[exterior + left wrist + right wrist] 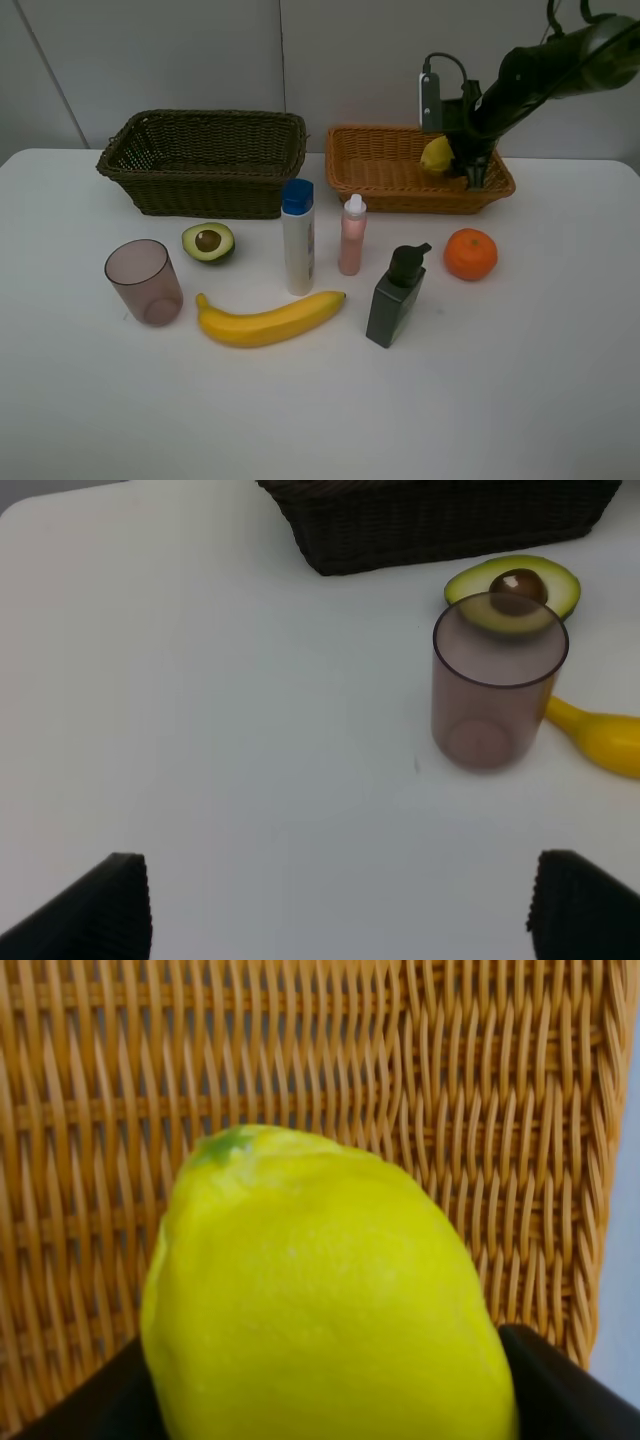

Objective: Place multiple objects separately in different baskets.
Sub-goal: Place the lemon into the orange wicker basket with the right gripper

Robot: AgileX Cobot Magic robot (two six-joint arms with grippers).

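At the far left, a translucent mauve cup (143,282) stands upright on the white table (500,400). Only the left wrist view shows the left gripper (340,908), its jaws spread wide over bare tabletop short of the cup. In the upper left of the frame sits the deeper dark olive-brown basket (205,160). Just in front of it lies the halved avocado (208,242), cut face and pit up, and below that the banana (270,320) curves along the lower centre. At mid-frame the white blue-capped bottle (298,237) and the small pink bottle (352,235) stand upright side by side, close but apart. The dark green pump bottle (397,297) stands lower and to their right, and the orange (470,253) rests alone further right. Above these, right of centre, is the shallower orange-tan basket (380,172) — and over its right-hand end the right gripper (462,165), reaching down from the upper right corner, is clamped on the lemon (437,155). The right wrist view shows the fruit filling the frame between the dark fingers, with the basket's woven floor directly behind it — whether the lemon touches the weave cannot be told.
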